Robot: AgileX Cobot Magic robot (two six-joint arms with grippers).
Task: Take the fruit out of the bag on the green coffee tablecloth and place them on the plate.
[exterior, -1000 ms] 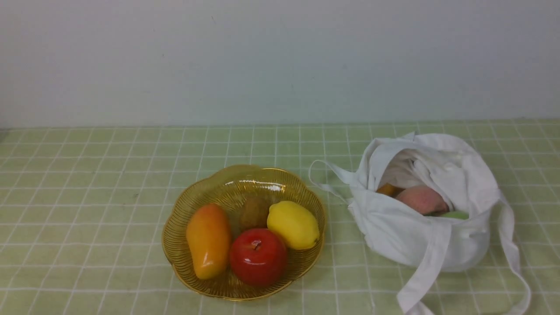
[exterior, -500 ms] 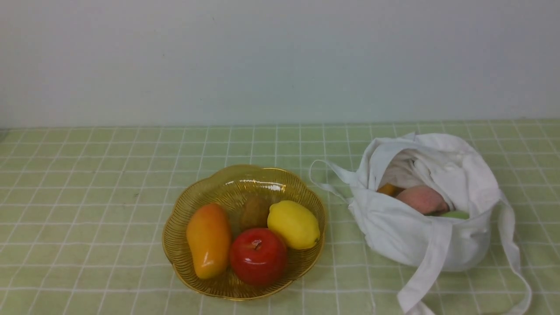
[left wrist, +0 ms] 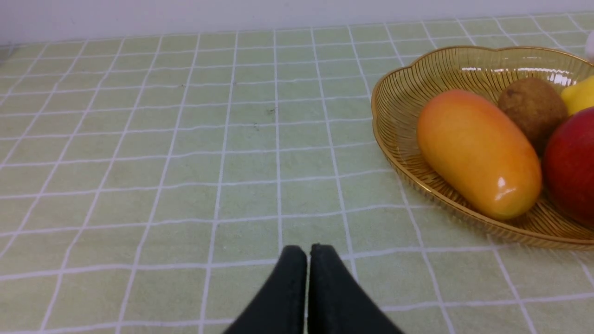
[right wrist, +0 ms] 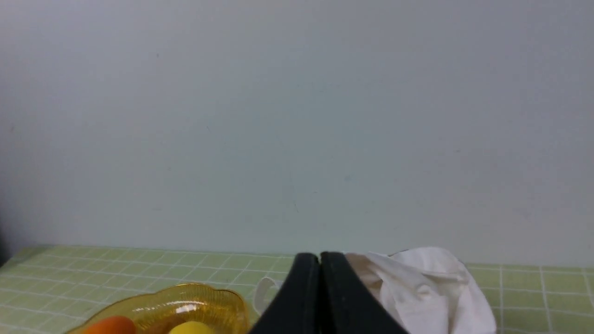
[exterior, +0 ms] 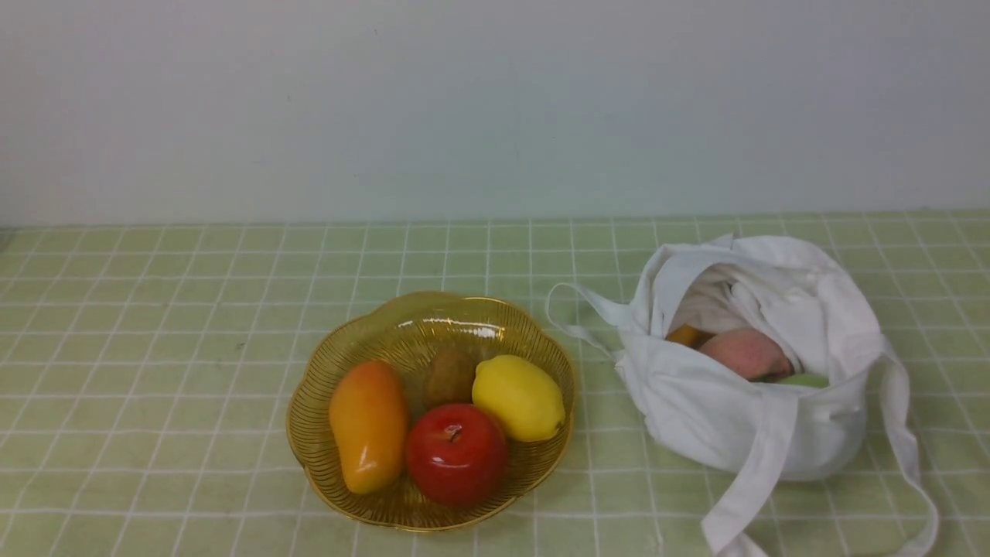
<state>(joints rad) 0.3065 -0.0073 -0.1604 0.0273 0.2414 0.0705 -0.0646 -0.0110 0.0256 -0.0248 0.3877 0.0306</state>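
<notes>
No readable text, label, brand, number or sign: bag [exterior: 696, 422], plate [exterior: 410, 325], fruit [exterior: 518, 397], tablecloth [exterior: 155, 348], wall [exterior: 464, 108] all plain.

left fingers [left wrist: 290, 287]: pair, matte blk, smooth plain surf., wide at base, tapering to rounded tips. right fingers [right wrist: 301, 292]: same blk pair, same taper & rounded tips.

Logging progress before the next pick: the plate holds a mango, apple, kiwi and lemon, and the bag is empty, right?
The bag is not empty: the front view shows a peach, an orange fruit and a green fruit inside it. The plate's contents are right.
</notes>
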